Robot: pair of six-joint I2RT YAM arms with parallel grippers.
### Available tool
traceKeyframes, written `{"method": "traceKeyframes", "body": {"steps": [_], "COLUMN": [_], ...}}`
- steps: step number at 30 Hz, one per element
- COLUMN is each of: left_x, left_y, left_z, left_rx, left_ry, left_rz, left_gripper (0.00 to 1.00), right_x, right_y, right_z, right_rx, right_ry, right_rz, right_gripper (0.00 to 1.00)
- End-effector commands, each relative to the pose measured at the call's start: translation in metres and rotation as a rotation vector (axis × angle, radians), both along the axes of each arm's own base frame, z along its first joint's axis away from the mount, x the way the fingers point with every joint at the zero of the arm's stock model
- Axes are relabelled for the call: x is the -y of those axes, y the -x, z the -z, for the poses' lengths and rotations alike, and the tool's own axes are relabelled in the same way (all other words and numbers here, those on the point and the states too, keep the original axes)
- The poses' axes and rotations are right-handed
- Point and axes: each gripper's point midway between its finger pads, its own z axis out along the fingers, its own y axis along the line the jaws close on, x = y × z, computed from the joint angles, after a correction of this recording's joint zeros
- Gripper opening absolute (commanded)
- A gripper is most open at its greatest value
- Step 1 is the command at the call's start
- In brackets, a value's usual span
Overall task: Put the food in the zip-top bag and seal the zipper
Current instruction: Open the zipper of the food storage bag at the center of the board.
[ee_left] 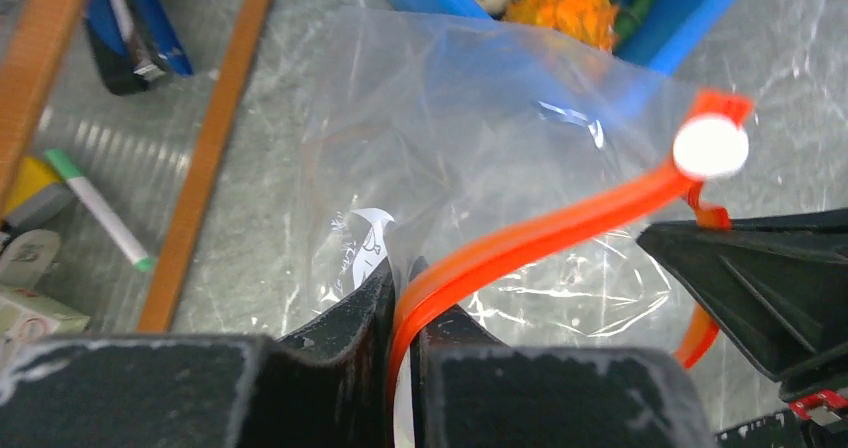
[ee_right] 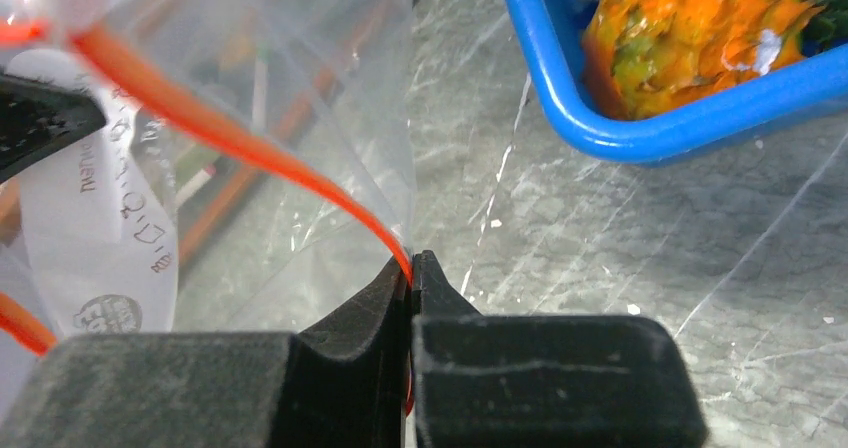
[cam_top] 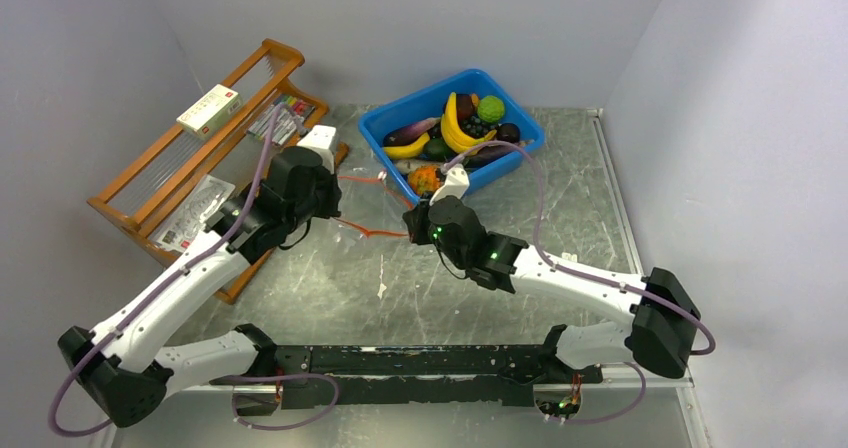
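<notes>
The left hand is pinching shut on one end of the thin red-orange zipper strip of the clear floppy plastic bag. The right hand is clamping the other end, stretching the bag over the grey desk. The toy plastic fruits and vegetables are lying in the blue plastic bin just beyond.

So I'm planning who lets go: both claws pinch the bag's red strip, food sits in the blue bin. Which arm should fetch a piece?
Probably right. The right claw sits just short of the blue bin, the orange fruit nearest. The left claw is farther off and can hold the zipper.
</notes>
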Motion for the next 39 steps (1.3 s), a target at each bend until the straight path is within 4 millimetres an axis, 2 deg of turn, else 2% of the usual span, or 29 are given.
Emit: {"method": "traceKeyframes", "body": {"steps": [1, 2, 4, 9, 10, 11, 13, 14, 20, 25, 27, 30, 35, 39], "left_x": [0.028, 0.028, 0.029, 0.044, 0.046, 0.049, 0.051, 0.049, 0.026, 0.009, 0.010, 0.023, 0.031, 0.036], "left_y": [-0.003, -0.004, -0.002, 0.004, 0.005, 0.006, 0.006, 0.005, -0.003, -0.011, -0.014, -0.014, -0.017, -0.016], "left_z": [0.016, 0.021, 0.025, 0.013, 0.010, 0.006, 0.006, 0.012, 0.028, 0.017, 0.012, 0.015, 0.028, 0.027], "left_rx": [-0.061, -0.089, -0.119, -0.080, -0.077, -0.071, -0.058, -0.059, -0.093, -0.046, -0.028, -0.041, -0.083, -0.080], "left_ry": [0.020, 0.017, 0.012, 0.090, 0.098, 0.100, 0.096, 0.085, 0.001, -0.041, -0.047, -0.040, -0.044, -0.015], "left_rz": [0.118, 0.105, 0.099, 0.184, 0.198, 0.220, 0.241, 0.233, 0.104, 0.021, 0.026, 0.098, 0.110, 0.126], "left_gripper": [0.12, 0.19, 0.25, 0.37, 0.36, 0.30, 0.11, 0.07, 0.07, 0.07, 0.07, 0.07, 0.07, 0.07], "right_x": [-0.010, -0.013, -0.017, -0.016, -0.013, -0.012, -0.011, -0.009, 0.002, 0.009, 0.009, 0.000, -0.012, -0.021], "right_y": [0.003, 0.003, 0.005, 0.008, 0.006, 0.005, 0.004, 0.004, -0.006, -0.010, -0.009, -0.007, -0.008, -0.010], "right_z": [0.006, 0.008, 0.012, 0.017, 0.016, 0.015, 0.012, 0.014, 0.027, 0.032, 0.031, 0.025, 0.012, -0.003], "right_rx": [-0.008, -0.013, -0.025, -0.025, -0.023, -0.021, -0.015, -0.014, -0.039, -0.058, -0.057, -0.036, -0.013, 0.045], "right_ry": [0.010, 0.015, 0.014, -0.007, -0.007, -0.008, -0.006, -0.003, 0.014, -0.006, -0.009, -0.020, 0.000, 0.080], "right_rz": [-0.071, -0.083, -0.101, -0.110, -0.103, -0.103, -0.107, -0.103, -0.074, -0.052, -0.057, -0.112, -0.174, -0.263], "right_gripper": [0.00, 0.00, 0.00, 0.00, 0.00, 0.00, 0.00, 0.00, 0.00, 0.00, 0.00, 0.00, 0.19, 0.28]}}
